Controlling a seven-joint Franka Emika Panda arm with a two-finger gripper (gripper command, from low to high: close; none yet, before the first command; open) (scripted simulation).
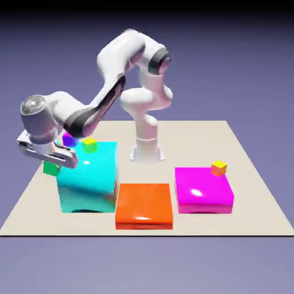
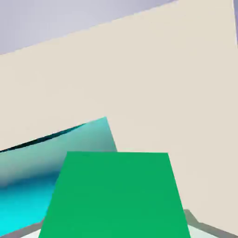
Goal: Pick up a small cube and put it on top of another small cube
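Fingers [image 1: 50, 161] closed on 1 green cube [image 1: 50, 168], beside the upper part of the cyan block [image 1: 87, 184], at its exterior-view left. For a sound lift, keep the grip firm and raise the cube straight, clear of the cyan block, before travelling sideways.

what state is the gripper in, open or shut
Shut on the green cube: in the hand view the cube fills the space between the fingertips of the gripper.
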